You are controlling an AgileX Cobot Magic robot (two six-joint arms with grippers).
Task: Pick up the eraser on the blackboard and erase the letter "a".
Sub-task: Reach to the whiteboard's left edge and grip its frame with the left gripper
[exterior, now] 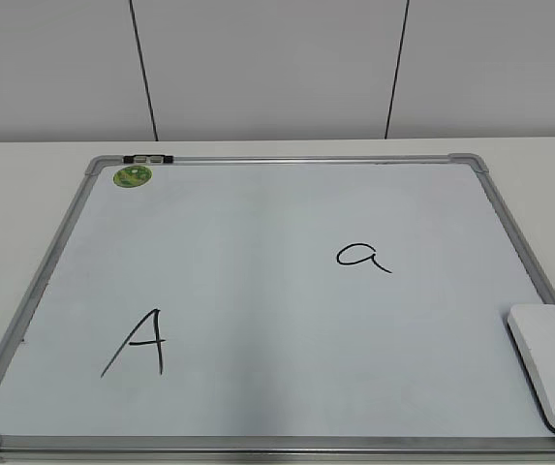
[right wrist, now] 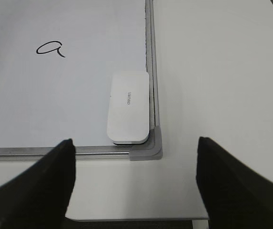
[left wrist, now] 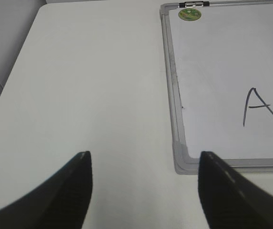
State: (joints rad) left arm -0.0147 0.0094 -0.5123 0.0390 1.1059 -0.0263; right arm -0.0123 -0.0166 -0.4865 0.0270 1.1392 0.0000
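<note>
The blackboard (exterior: 258, 310) is a white board with a silver frame, lying flat on the table. The small letter "a" (exterior: 362, 256) is written right of its middle; it also shows in the right wrist view (right wrist: 50, 48). The white eraser (exterior: 551, 361) lies in the board's near right corner, and shows in the right wrist view (right wrist: 128, 106) against the frame. My right gripper (right wrist: 134, 183) is open and empty, above the table edge just in front of that corner. My left gripper (left wrist: 143, 191) is open and empty, over bare table left of the board's near left corner (left wrist: 181, 160).
A larger capital "A" (exterior: 141, 342) is written at the board's near left. A round green sticker (exterior: 133, 176) and a small clip (exterior: 147, 157) sit at the far left corner. The table's near edge (right wrist: 141, 219) lies just under my right gripper.
</note>
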